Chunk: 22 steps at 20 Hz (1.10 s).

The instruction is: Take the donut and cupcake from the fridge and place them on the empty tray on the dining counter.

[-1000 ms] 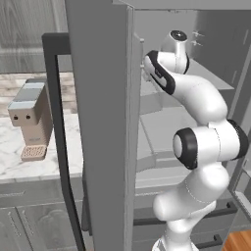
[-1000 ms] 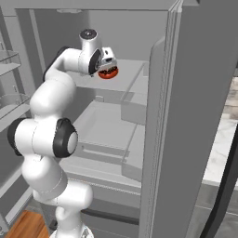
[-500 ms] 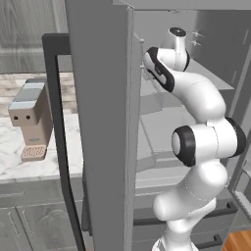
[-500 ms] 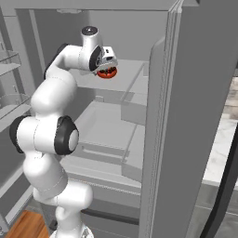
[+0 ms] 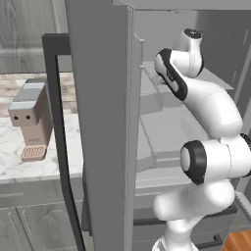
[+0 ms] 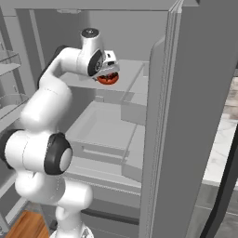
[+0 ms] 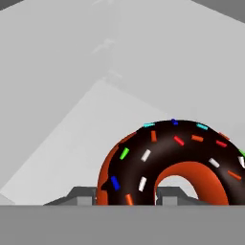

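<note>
While pinched by fingers (image 7: 125, 195), donut (image 7: 172, 158) lies flat, icing up.

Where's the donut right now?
The donut is inside the open fridge, over its upper shelf, pinched in the gripper.

The white arm rises from its base in a stack of bulky dark-jointed links, bends at the elbow and reaches up and forward into the upper part of the open fridge (image 6: 195, 93). Its wrist turns the hand downward over an upper shelf there. The gripper (image 6: 108, 77) is closed on the donut (image 6: 107, 79), and in the hand view the finger tips (image 7: 82, 194) pinch one side of the ring.
</note>
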{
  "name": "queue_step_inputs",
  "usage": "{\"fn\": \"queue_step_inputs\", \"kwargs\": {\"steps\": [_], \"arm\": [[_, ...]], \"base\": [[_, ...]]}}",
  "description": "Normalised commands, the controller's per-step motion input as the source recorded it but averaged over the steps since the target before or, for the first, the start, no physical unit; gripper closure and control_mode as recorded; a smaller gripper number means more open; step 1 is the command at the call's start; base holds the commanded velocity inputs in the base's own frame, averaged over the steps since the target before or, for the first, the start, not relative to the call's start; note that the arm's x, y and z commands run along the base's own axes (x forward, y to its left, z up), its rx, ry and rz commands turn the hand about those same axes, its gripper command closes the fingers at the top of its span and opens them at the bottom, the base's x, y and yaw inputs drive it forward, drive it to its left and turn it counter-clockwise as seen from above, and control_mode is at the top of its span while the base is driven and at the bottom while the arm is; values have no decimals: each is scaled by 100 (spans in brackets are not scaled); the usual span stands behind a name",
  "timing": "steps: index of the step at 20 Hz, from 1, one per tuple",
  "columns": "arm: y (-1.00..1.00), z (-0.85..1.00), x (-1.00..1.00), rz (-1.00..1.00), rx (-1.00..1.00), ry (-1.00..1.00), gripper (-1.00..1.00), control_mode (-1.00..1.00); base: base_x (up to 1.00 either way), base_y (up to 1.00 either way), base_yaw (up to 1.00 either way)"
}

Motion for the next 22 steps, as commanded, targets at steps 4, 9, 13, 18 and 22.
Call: {"fn": "queue_step_inputs", "kwargs": {"steps": [4,9,13,18,22], "arm": [[-57,-2,-100,0,6,-32,100,-100],[-18,-1,-100,2,2,-24,100,-100],[0,-18,-100,7,0,-11,100,-100],[0,-33,-94,5,0,0,100,-100],[0,-22,-72,4,0,0,100,100]], "base": [[0,0,0],[0,0,0],[0,0,0],[0,0,0],[-25,0,1]]}}
